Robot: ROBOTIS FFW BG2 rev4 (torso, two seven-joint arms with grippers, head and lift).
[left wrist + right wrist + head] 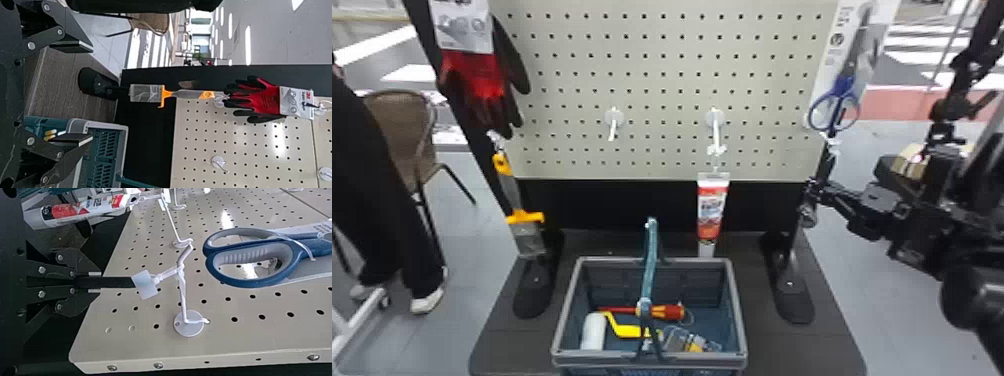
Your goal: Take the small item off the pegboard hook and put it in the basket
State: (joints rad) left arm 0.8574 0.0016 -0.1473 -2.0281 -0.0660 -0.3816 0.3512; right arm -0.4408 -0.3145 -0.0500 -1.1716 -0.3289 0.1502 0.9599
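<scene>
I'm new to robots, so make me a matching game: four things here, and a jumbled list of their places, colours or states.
Things:
1. Scissors
2. Tube
3. Screwdriver
4. Right gripper

Places, colours, states:
A. Lying in the basket
B. Closed on the small item
C. Blue-handled
D. Hanging from a hook, behind the basket

Right pairs: 1-C, 2-D, 3-A, 4-B
</scene>
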